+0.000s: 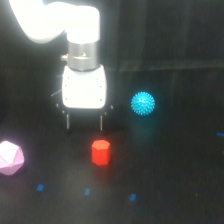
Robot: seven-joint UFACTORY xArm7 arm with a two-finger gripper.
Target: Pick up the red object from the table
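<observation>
White arm descends from upper left of the exterior view; gripper (84, 126) hangs with two thin dark fingers (67, 121) spread wide, nothing between them. Red object (100, 152) sits upright on the black table (170, 190), just below and slightly toward the view's right of the fingertips, apart from them. Cyan spiky ball (143, 103) lies to the right; pale pink polyhedron (10, 158) at left edge. Small blue marks (40, 187) along the front. No legible writing or labels anywhere.

red object (100, 152), stubby hexagonal prism, upright on black table (175, 190)
</observation>
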